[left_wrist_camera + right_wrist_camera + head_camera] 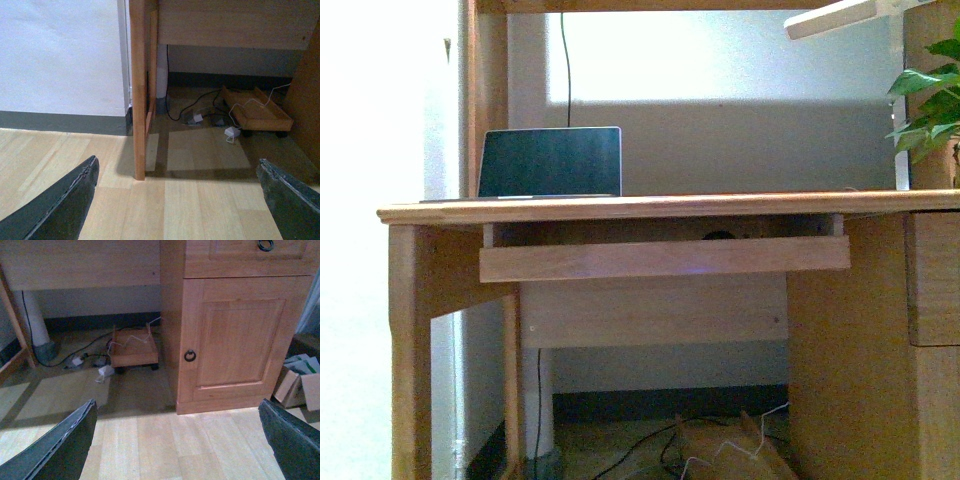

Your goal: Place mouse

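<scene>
The mouse shows only as a small dark dome peeking over the front board of the pull-out tray under the desk top. Neither arm appears in the front view. In the left wrist view my left gripper is open above bare wooden floor, its dark fingers far apart with nothing between them. The right wrist view shows my right gripper open too, low over the floor in front of the desk, with nothing between its fingers.
An open laptop stands on the desk at the left, a plant at the right. A desk leg rises ahead of the left gripper. Under the desk lie cables and a wheeled wooden tray. A cabinet door and cardboard box stand at the right.
</scene>
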Controlling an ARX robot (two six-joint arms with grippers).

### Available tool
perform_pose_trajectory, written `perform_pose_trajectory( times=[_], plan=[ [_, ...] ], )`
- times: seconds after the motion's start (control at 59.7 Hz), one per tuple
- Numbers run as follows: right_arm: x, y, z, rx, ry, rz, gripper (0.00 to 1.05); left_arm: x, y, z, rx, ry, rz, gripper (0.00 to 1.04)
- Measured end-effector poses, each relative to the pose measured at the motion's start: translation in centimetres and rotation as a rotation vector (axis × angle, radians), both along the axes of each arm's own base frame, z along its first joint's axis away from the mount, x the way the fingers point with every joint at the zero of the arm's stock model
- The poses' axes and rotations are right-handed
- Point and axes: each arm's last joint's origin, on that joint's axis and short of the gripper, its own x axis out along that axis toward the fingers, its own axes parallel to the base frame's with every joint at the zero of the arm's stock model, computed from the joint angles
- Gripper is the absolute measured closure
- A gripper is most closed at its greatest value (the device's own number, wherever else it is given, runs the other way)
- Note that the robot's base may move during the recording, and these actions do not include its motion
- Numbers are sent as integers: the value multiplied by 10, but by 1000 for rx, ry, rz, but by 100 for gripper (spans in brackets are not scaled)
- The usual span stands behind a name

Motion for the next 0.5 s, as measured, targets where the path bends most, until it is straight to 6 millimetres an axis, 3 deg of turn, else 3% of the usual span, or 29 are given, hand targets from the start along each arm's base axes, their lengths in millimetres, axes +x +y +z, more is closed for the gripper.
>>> perform_pose_trajectory(
  times=[0.502],
  plan=[
    [0,0,0,0,0,0,7,0,0,0,0,0,0,8]
  ],
)
